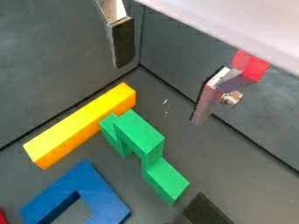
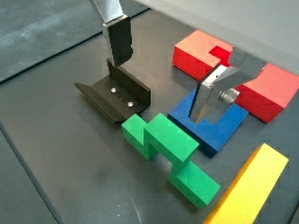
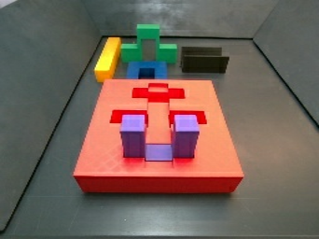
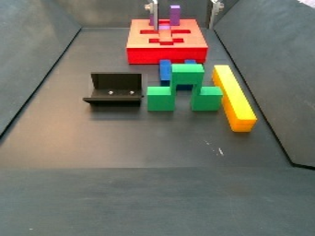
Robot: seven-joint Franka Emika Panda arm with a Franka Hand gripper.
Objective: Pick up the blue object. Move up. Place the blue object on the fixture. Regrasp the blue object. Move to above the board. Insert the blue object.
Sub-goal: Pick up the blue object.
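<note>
The gripper hung spread and empty above the pieces. The blue object lay flat on the floor just beneath it — between the green stepped block and the board, its prongs pointing toward the board in a side view.

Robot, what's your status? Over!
Gripper open, empty, hovering above the pieces. Blue object on floor, ungrasped. Green stepped block snug beside it; fixture nearby.

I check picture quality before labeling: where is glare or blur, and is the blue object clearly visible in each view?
In both side views, soft glare lies on the dark floor; in the second, the blue object shows partly behind the green block. In both wrist views the gripper fingers look soft, and the blue object stays sharp but cropped in the first and partly hidden in the second.
</note>
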